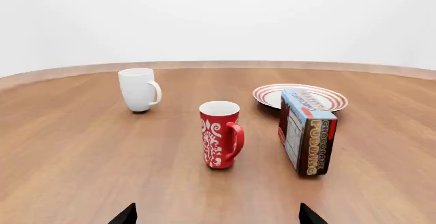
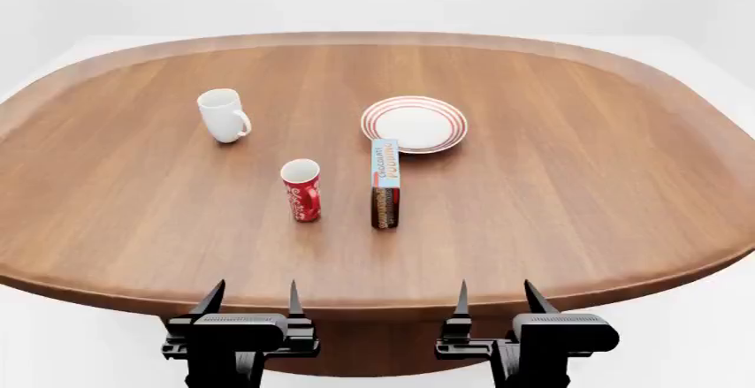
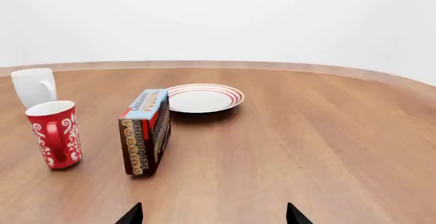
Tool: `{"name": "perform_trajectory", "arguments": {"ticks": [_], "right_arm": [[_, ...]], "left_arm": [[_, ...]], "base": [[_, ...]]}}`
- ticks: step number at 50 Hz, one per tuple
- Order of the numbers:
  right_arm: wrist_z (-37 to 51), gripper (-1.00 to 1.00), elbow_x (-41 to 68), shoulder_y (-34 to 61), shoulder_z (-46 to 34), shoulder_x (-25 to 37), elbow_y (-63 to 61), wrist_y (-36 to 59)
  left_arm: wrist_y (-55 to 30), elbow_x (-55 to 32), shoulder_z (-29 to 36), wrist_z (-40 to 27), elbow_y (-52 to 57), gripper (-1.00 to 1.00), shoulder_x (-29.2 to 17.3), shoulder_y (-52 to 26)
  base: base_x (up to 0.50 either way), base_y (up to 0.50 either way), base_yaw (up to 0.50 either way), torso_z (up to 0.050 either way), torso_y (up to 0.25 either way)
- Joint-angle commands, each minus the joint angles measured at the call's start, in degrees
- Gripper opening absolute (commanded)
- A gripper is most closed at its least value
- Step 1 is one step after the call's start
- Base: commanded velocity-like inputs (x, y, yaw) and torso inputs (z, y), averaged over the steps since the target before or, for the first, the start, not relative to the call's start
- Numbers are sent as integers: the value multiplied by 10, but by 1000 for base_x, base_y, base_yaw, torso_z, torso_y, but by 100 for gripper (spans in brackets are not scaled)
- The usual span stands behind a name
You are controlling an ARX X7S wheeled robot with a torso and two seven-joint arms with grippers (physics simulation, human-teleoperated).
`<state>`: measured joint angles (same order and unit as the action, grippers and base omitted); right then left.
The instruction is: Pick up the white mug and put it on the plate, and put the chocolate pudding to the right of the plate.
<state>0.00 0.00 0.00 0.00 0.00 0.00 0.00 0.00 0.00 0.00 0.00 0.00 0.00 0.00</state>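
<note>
Wooden table: large oval top of brown wood point(image 2: 567, 194) with a raised lip; its base shows below the near edge in the head view, and the far rim shows as a curved band in both wrist views.
Left gripper: black two-finger gripper point(image 2: 251, 298) below the near table edge, jaws spread apart and holding nothing; only its two finger tips show in the left wrist view.
Right gripper: black two-finger gripper point(image 2: 494, 297), likewise below the near edge, jaws spread and empty; only the tips show in its own wrist view.
Plate: round white plate with red concentric rings point(image 2: 413, 124), flat on the table right of centre, bare; its near edge is partly covered by the box in the left wrist view.
Chocolate pudding: blue and brown rectangular box point(image 2: 385, 183) standing on a narrow side, just in front of the plate; whether they touch cannot be told.
White mug: plain glossy white ceramic mug point(image 2: 222, 115) upright, far left, well apart from the plate; partly hidden by the red mug in the right wrist view.
Red mug: red mug with white patterning point(image 2: 302, 190), upright, beside the box on its left.
</note>
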Motion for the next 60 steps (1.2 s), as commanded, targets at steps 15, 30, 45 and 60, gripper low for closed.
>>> {"name": "perform_trajectory", "arguments": {"ticks": [15,30,45,60], "right_arm": [[42,100,19,2,-40,30,3,3],[36,100,11,1,-33,23,10,0],[90,100,12,-11,-17,43,-53,-30],[106,100,124,-81,77,70,-252,-147]], "left_arm": [[-8,-29,35,-39,2,100,-30,-2],[-14,-4,38,-38,2,100,-25,0],[2,-16,27,-74,73,100,-48,14],[67,-37,-82,-154,272,100,-71,74]], "base": [[0,0,0,0,0],[0,0,0,0,0],[0,0,0,0,0],[0,0,0,0,0]]}}
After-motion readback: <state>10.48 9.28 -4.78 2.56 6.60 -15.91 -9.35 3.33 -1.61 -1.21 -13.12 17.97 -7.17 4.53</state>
